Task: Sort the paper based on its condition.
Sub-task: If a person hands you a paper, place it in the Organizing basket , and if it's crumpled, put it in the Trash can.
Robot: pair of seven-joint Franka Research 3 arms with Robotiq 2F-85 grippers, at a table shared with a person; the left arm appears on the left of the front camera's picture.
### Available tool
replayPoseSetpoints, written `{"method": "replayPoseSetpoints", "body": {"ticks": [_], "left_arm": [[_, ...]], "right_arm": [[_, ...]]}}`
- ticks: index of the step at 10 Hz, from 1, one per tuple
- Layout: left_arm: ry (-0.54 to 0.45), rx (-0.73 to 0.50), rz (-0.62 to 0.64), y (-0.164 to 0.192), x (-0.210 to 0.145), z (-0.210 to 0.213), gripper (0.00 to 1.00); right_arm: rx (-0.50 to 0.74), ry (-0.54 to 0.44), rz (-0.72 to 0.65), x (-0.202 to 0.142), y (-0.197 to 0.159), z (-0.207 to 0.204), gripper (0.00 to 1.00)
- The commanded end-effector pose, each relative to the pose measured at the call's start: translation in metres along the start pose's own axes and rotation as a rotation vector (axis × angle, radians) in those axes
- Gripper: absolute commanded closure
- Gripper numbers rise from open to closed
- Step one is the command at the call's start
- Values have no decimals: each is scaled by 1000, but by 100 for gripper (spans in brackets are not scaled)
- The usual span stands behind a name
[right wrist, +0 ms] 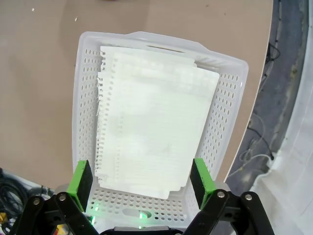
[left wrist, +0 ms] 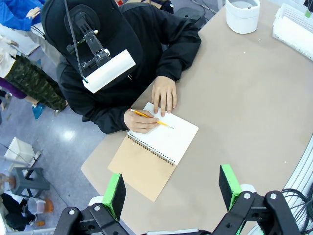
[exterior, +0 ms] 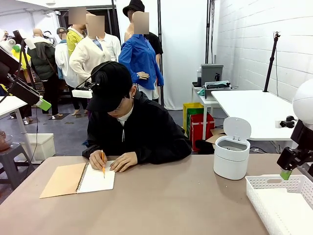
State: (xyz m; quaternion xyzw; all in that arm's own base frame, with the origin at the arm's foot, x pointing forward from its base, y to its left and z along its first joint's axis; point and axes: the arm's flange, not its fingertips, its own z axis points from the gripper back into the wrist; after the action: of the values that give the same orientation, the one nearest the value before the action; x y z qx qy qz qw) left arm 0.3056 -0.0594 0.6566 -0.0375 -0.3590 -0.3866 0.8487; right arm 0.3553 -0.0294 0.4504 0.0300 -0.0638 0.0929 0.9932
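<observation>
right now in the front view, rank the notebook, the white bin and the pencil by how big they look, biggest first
1. notebook, open flat on the table
2. white bin, about as big in the picture, though it stands a bit farther from the camera, so the order is a close call
3. pencil, a thin orange stick in the person's hand

Notebook (exterior: 78, 179): lying open on the table (exterior: 161, 205), toward its left, at the far edge just before the person (exterior: 129, 125).
Person's hands: resting on the notebook page, one holding a pencil (exterior: 103, 164).
Bin (exterior: 231, 156): standing on the table, right of the person.
Basket (exterior: 279, 198): sitting at the table's near right corner, nearer than the bin.
Paper (right wrist: 154, 125): lying flat inside the basket.
Right gripper (right wrist: 142, 178): hovering over the basket, jaws spread.
Left gripper (left wrist: 173, 188): hanging high up, left of the notebook, jaws spread.
</observation>
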Motion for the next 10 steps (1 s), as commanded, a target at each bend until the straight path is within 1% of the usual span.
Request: {"method": "replayPoseSetpoints", "body": {"ticks": [1,3,5,7,9,10], "left_arm": [[-1,-1,0,0,0,0,0],[-1,-1,0,0,0,0,0],[-1,-1,0,0,0,0,0],[-1,-1,0,0,0,0,0],[-1,-1,0,0,0,0,0],[-1,-1,0,0,0,0,0]], "right_arm": [[57,4,67,0,9,5,0],[109,-10,204,9,31,15,0],[145,-39,297,21,51,28,0],[201,-144,388,36,76,44,0],[225,-237,459,49,103,61,0],[255,-315,483,61,123,77,0]]}}
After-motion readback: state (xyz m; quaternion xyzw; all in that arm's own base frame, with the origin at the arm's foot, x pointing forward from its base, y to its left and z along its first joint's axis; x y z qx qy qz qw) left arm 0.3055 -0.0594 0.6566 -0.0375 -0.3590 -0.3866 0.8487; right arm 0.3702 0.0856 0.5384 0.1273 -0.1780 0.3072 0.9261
